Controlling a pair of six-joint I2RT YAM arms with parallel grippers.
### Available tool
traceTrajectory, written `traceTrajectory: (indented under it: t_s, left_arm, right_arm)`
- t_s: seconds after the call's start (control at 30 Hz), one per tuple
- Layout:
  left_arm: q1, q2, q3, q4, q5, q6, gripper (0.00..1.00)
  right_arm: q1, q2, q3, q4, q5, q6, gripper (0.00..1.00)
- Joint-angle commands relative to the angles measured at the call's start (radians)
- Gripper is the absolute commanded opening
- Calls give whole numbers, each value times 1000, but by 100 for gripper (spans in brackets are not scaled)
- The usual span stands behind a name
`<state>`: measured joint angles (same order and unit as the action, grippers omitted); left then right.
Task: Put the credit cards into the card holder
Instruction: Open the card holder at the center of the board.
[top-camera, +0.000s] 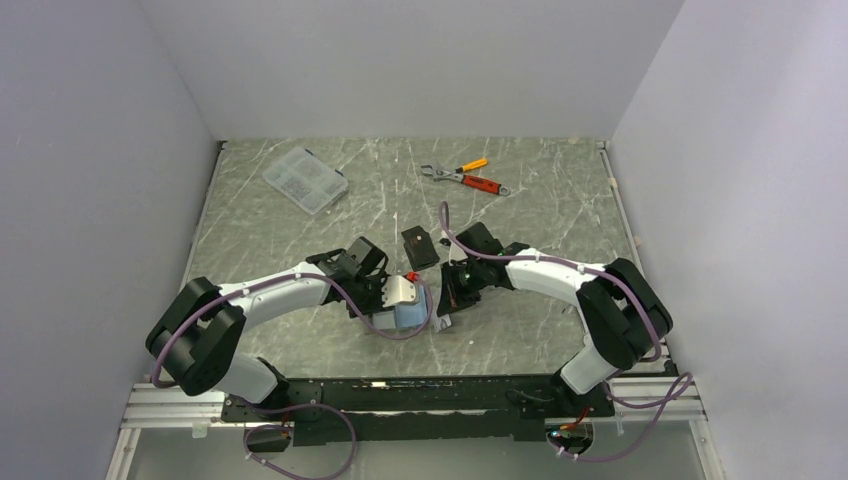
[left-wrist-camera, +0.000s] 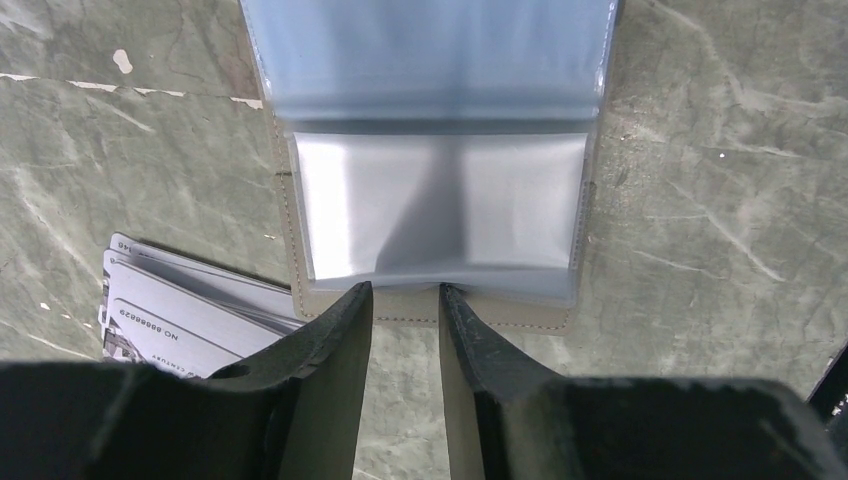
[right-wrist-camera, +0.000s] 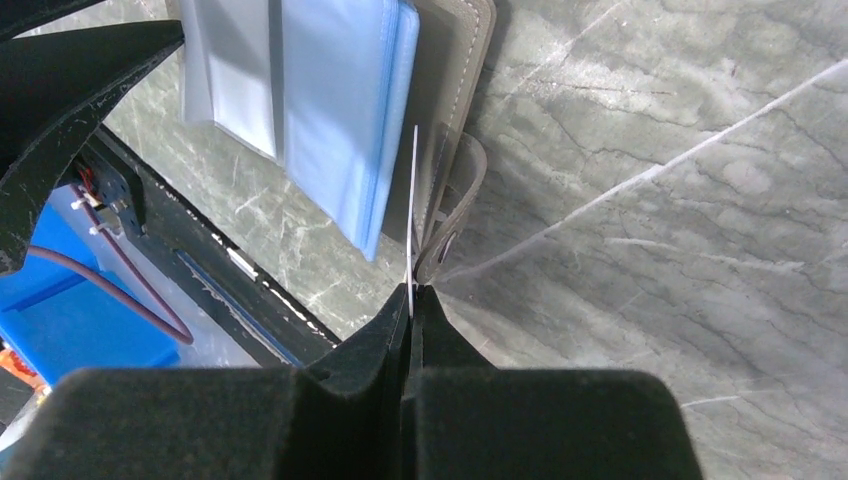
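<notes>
A grey-green marbled tabletop (top-camera: 560, 215) is seen carrying a clear compartment box (top-camera: 305, 180) at the far left, an orange-handled wrench (top-camera: 445, 175) and pliers (top-camera: 482, 183) far back, a black card (top-camera: 419, 246) mid-table, and, nearer, the opened card holder (top-camera: 405, 305), with silvery-grey cards (left-wrist-camera: 190, 310) fanned just beside it.

The taupe card holder (top-camera: 405, 300) lies open on the tabletop (top-camera: 560, 210), blue-grey sleeves showing. A thin card (right-wrist-camera: 412, 200) stands edge-on just beside its sleeves. Silvery-grey cards (left-wrist-camera: 190, 305) lie fanned just beside it.
</notes>
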<state>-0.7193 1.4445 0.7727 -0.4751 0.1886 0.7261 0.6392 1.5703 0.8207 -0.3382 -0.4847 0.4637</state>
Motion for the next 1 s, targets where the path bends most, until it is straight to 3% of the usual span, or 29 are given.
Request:
traceTrajectory:
  t_s: [0.0, 0.17, 0.97]
  left_arm:
    - [-5, 7, 13, 14, 2, 27, 36]
    - [-6, 6, 12, 15, -6, 35, 36]
    - [-5, 28, 5, 44, -28, 42, 35]
  right_arm:
    - [-1, -77, 10, -17, 12, -13, 0]
    - [3, -114, 24, -34, 22, -21, 0]
    - [38, 23, 18, 14, -20, -31, 0]
